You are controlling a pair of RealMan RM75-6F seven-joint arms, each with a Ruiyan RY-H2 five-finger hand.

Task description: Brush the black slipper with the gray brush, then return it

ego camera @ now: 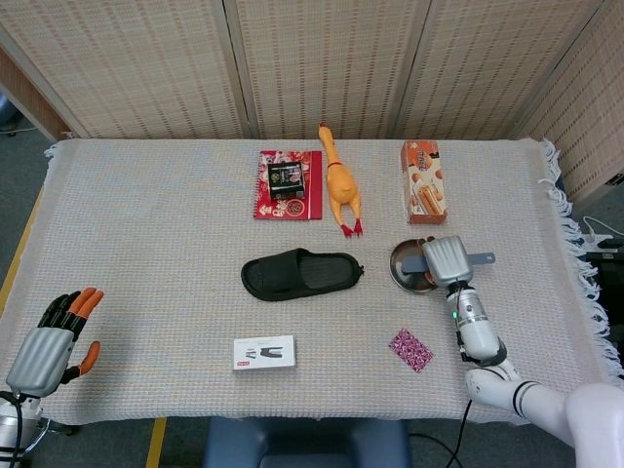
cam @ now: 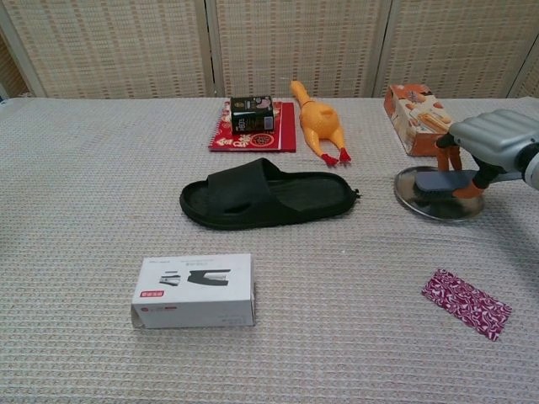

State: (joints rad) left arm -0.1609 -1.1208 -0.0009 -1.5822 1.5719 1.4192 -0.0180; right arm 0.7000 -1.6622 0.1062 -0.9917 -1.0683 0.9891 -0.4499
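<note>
The right hand (cam: 495, 145) sits over the steel plate (cam: 421, 206) near the table's (ego camera: 146, 244) right side, its fingers closed around the gray brush (cam: 440, 183), which rests bristles-down on the plate. Beyond the hand stands an orange box (cam: 411, 116) close to the far edge; nearer the robot lies a patterned red packet (cam: 466, 303), with bare cloth between it and the plate. To the hand's left is open cloth, then the slipper (cam: 265, 196), well apart from the hand. The left hand (ego camera: 54, 336) hangs off the near left corner, fingers spread, holding nothing.

The slipper is a plain black slide lying sole-down, lengthwise across the table, strap end away from the hand. The brush has a flat gray back and dark bristles; its handle end pokes out past the hand.

Behind the slipper lie a rubber chicken (cam: 317, 124) and a red book (cam: 253, 133) with a dark box (cam: 252, 113) on it. A white carton (cam: 194, 289) lies near the front edge; its print is too small to read.
</note>
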